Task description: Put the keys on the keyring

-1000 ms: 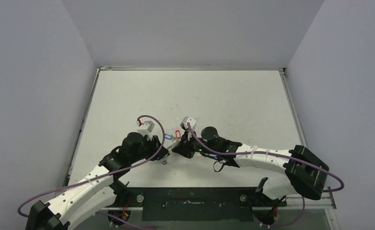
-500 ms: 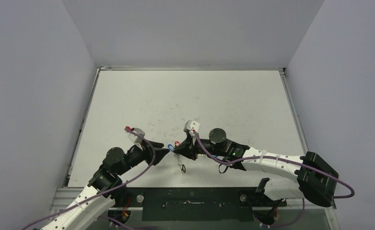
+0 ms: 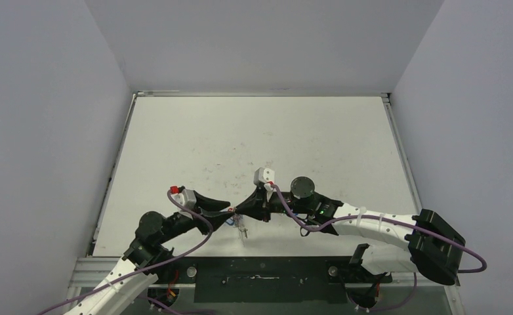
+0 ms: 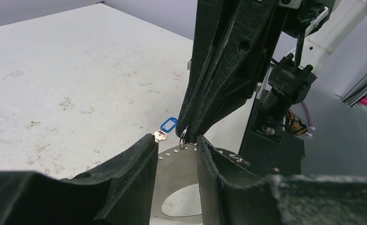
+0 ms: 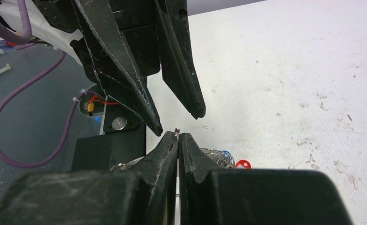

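I pinched the thin silvery-grey metal keyring [image 5: 177,131] in my right gripper [image 5: 178,136], likely so my left gripper [image 4: 175,137], jaws apart, could thread the blue-tagged silver key [image 4: 166,126].

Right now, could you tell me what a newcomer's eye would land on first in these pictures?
The right tool, pinched shut on a thin keyring, meets the open left tool tip to tip near the table's front edge. Just below them show the keys, one with a blue tag and one with a red tag.
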Controlling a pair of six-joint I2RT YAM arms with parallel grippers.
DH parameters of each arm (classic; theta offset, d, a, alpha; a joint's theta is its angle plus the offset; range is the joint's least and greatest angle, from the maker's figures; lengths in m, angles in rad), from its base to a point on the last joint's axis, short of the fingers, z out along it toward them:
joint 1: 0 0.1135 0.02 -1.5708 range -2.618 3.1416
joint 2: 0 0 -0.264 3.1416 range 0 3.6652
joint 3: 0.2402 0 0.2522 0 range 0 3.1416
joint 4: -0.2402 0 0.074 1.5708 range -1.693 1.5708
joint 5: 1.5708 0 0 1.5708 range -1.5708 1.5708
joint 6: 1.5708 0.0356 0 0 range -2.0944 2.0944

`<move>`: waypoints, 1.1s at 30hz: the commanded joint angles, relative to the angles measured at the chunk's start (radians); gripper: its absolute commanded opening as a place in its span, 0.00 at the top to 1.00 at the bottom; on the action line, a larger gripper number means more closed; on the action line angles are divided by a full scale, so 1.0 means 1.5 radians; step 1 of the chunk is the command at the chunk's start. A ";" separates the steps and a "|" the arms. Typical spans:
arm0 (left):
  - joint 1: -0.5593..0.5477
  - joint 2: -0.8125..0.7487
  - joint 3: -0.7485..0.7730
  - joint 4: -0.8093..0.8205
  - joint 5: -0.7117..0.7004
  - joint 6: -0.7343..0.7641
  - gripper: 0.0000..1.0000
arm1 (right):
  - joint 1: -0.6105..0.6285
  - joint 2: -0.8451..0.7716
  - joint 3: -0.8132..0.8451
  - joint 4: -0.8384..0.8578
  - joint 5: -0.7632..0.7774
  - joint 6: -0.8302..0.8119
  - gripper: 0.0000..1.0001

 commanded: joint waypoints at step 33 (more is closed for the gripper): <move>-0.004 -0.003 0.049 -0.063 0.066 0.139 0.73 | 0.007 -0.046 -0.006 0.138 -0.097 0.016 1.00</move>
